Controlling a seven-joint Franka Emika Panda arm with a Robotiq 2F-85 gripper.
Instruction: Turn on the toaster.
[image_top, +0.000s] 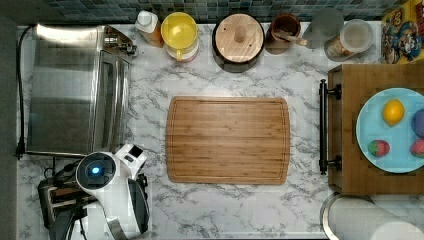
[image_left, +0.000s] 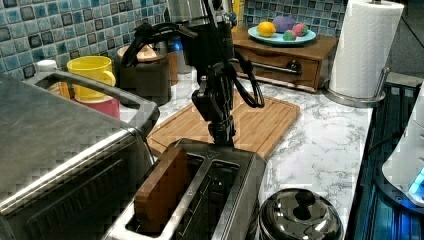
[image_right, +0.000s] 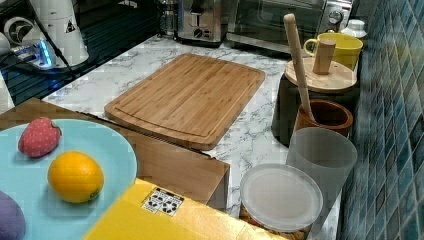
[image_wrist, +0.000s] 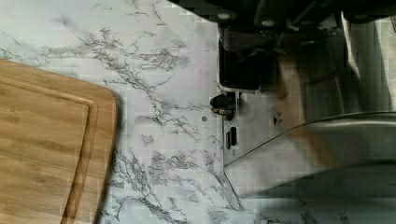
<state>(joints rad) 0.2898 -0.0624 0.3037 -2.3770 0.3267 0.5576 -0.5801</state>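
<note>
The toaster (image_left: 220, 185) is a small brushed-steel box in the left view's foreground, with a brown slice of bread (image_left: 160, 190) standing in one of its two slots. My gripper (image_left: 223, 137) points down at a slight tilt at the toaster's far end, fingers shut with nothing between them, its tip at the top edge. In the wrist view the gripper (image_wrist: 239, 74) hangs over the toaster's end face (image_wrist: 261, 135), close to a small black knob (image_wrist: 221, 104). In the top view the arm (image_top: 107, 185) covers most of the toaster (image_top: 55, 200). The right view has the toaster (image_right: 199, 24) far back.
A large steel toaster oven (image_top: 75, 90) stands beside the toaster. A wooden cutting board (image_top: 227, 140) lies mid-counter. A black pot lid (image_left: 300, 215) sits next to the toaster. Jars and a yellow mug (image_top: 180, 32) line the tiled wall, and a paper towel roll (image_left: 367, 47) stands further off.
</note>
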